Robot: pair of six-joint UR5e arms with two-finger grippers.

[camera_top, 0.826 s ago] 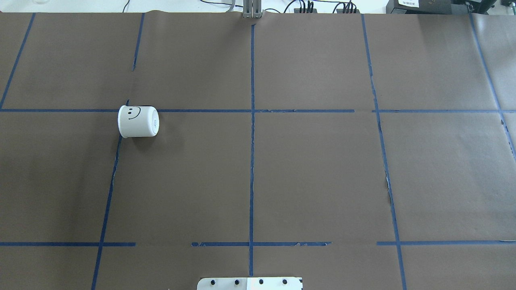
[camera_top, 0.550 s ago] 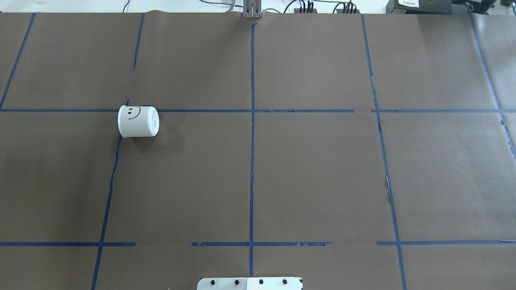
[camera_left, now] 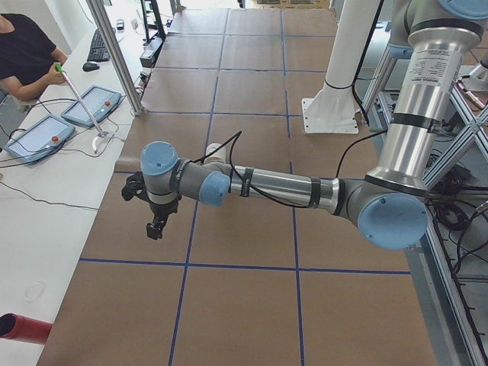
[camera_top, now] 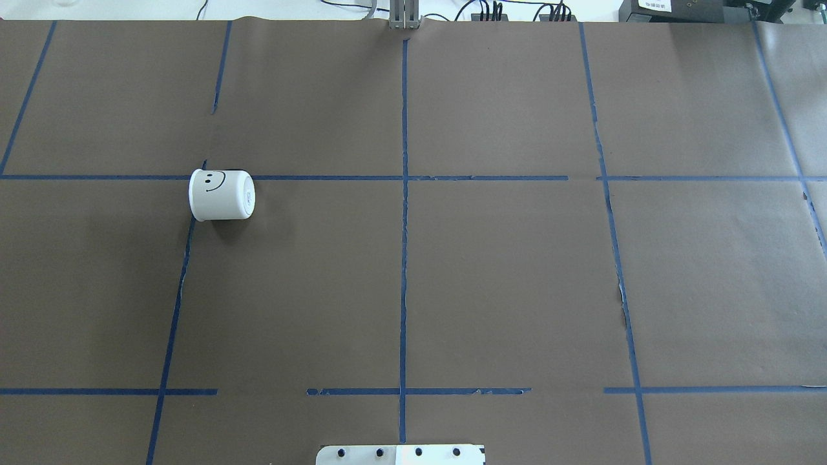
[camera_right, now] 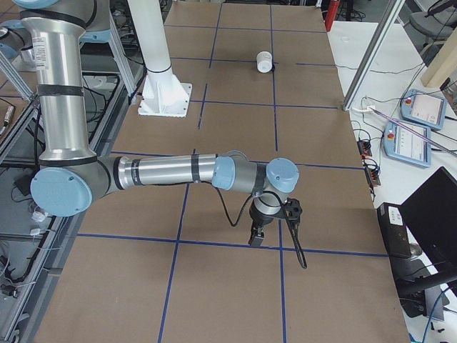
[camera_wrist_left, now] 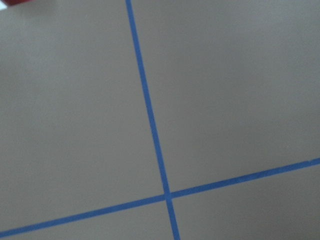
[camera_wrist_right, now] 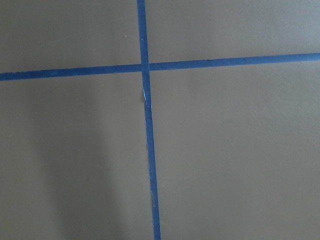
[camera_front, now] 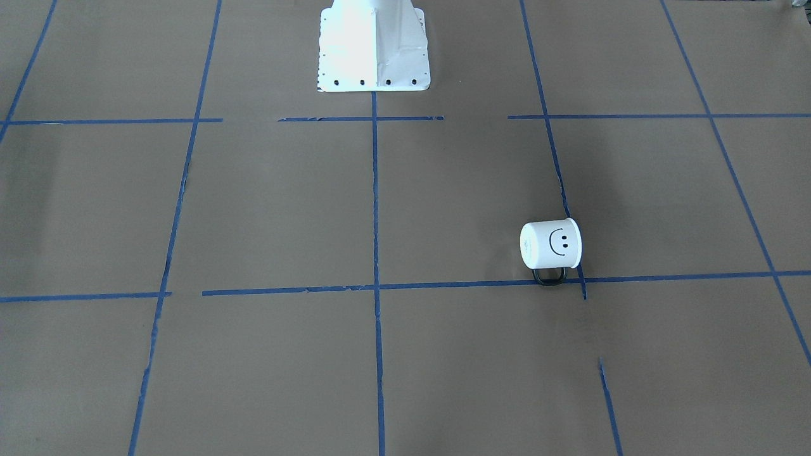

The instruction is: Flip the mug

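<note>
The white mug (camera_top: 221, 194) lies on its side on the brown paper, left of the middle in the overhead view, smiley face up, base toward the table's centre. In the front-facing view the mug (camera_front: 550, 244) shows its black handle (camera_front: 549, 277) lying flat on the side away from the robot. My left gripper (camera_left: 156, 226) hangs over the table's near end in the exterior left view, well short of the mug (camera_left: 216, 150). My right gripper (camera_right: 255, 238) hangs far from the mug (camera_right: 265, 61). I cannot tell whether either is open or shut. Both wrist views show only paper and tape, but for a bit of a red object in the left one's corner.
The white robot pedestal (camera_front: 374, 44) stands at the table's robot-side edge. Blue tape lines (camera_top: 404, 226) grid the brown paper. An operator (camera_left: 27, 53) and control tablets (camera_left: 91, 105) are beyond the far edge. A red object (camera_left: 23, 328) lies off the table's left end.
</note>
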